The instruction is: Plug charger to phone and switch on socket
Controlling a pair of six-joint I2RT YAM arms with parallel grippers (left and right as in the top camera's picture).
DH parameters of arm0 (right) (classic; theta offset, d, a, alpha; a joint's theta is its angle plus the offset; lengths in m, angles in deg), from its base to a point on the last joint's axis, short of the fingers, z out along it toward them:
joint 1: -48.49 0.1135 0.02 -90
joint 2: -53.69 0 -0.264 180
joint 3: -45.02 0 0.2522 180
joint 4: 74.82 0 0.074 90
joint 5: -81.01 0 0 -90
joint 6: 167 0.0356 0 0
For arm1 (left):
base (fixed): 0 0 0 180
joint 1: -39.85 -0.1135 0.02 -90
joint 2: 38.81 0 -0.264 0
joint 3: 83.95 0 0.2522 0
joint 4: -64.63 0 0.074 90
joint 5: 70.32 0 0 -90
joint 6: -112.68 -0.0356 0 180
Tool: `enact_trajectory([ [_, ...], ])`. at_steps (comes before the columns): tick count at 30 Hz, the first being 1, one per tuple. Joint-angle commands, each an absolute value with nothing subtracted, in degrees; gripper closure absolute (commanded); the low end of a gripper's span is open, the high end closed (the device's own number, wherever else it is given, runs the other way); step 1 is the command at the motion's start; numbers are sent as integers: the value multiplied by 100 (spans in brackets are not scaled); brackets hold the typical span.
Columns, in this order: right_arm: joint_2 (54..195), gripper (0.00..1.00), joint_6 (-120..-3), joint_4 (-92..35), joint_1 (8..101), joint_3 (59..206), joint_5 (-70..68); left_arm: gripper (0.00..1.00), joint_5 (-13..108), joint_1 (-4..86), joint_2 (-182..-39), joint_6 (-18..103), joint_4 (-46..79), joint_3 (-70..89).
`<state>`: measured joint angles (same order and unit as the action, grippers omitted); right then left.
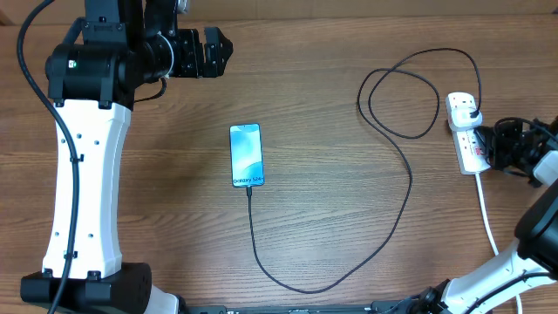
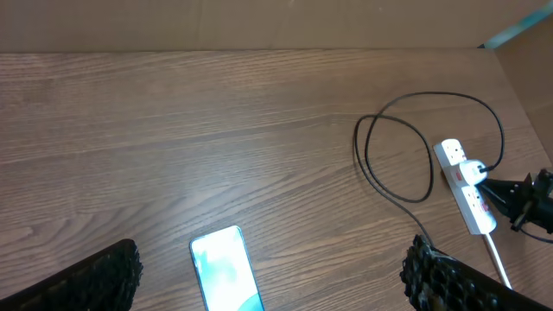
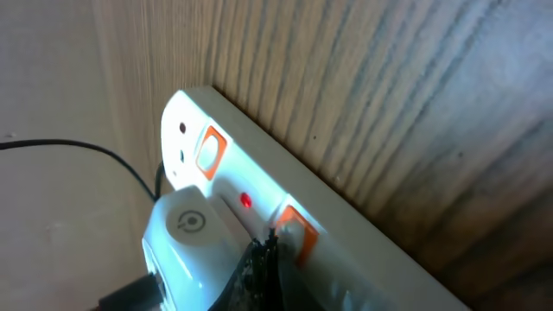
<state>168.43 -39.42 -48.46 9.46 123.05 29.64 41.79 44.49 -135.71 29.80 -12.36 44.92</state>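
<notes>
Tabletop scene, seen from above: a slim rectangular smartphone with a bright blue-teal screen [image 1: 246,155] lies flat at the middle of a brown wooden table [image 1: 331,105]. A long thin black charger cable [image 1: 251,218] meets the phone's lower edge, sweeps across the table, coils once and ends at a white elongated power strip with orange-red switches [image 1: 466,131] near the right edge.

The right gripper [image 3: 263,259] is clenched, holding nothing, its closed tip resting at one orange-red rocker switch [image 3: 294,231] beside a white adapter block [image 3: 186,229] plugged into the strip. A small red light [image 3: 246,200] glows between the switches. The left gripper [image 1: 218,52] hangs released and empty, well apart from the phone, at the far left.

Plugging in looks done; switching on the strip is the step in hand. The next move probably calls for a firm, short press, then a straight lift away without nudging the strip.
</notes>
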Motion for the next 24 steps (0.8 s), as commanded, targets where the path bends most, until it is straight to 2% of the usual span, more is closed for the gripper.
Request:
enact_trajectory([
  [1, 16526, 96, -3926, -4667, 649, 12338, 3255, 0, 4258, 4436, -13622, 2954, -1234, 4505],
  [7, 15302, 96, -3964, -4240, 223, 12493, 3650, 0, 4258, 4436, -13622, 2954, -1234, 4505],
  [14, 13619, 96, -4510, -3653, 487, 12522, 4297, 0, 4258, 4436, -13622, 2954, -1234, 4505],
  [19, 12395, 96, -5424, -2335, 1245, 12664, 3795, 0, 4258, 4436, -13622, 2954, -1234, 4505],
  [24, 11184, 96, -6263, -472, 2832, 13059, 1814, 0, 4258, 4438, -13622, 2954, -1234, 4505],
])
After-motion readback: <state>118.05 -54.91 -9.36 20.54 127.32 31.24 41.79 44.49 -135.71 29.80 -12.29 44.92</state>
